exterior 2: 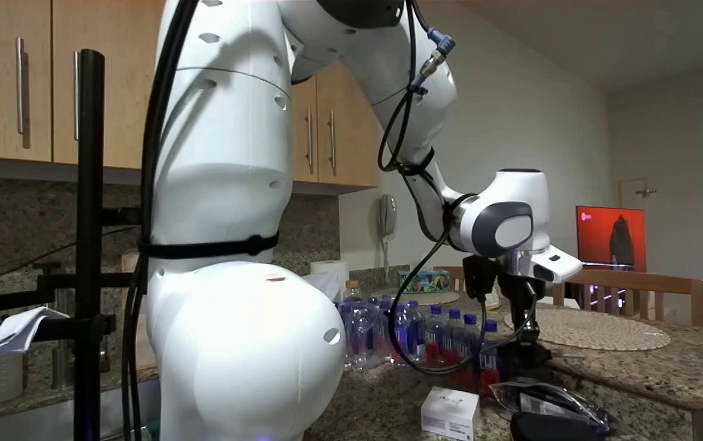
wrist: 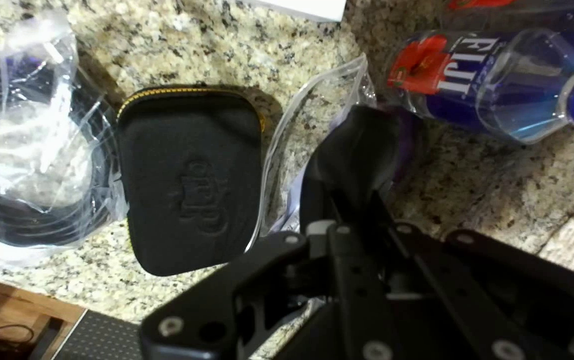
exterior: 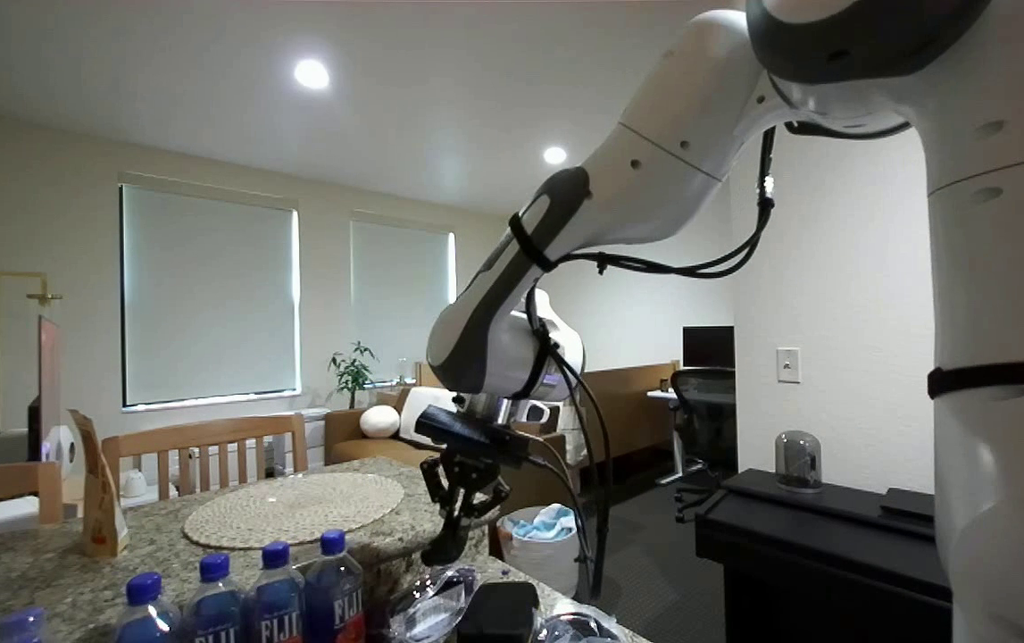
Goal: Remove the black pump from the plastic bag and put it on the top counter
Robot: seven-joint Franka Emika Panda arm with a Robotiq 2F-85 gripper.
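My gripper (exterior: 458,516) points down, its fingers shut on the black pump (exterior: 445,545), which sticks out below the fingertips. In the wrist view the pump (wrist: 362,145) looks dark and blurred, and it covers part of the plastic bag (wrist: 312,110). That clear, glossy bag lies on the lower counter. Both exterior views show the pump (exterior 2: 529,354) hanging above the bag (exterior 2: 550,401), with a small gap. Beside and slightly above this spot is the top counter (exterior 2: 688,373), a speckled stone slab with a rounded edge.
Blue-capped water bottles (exterior: 333,589) stand in rows close to the gripper. A black zipped case (wrist: 191,180) lies beside the bag, and another clear bag (wrist: 41,145) holds coiled black cable. A white box (exterior 2: 449,413) sits nearby. A round woven placemat (exterior: 297,509) covers part of the top counter.
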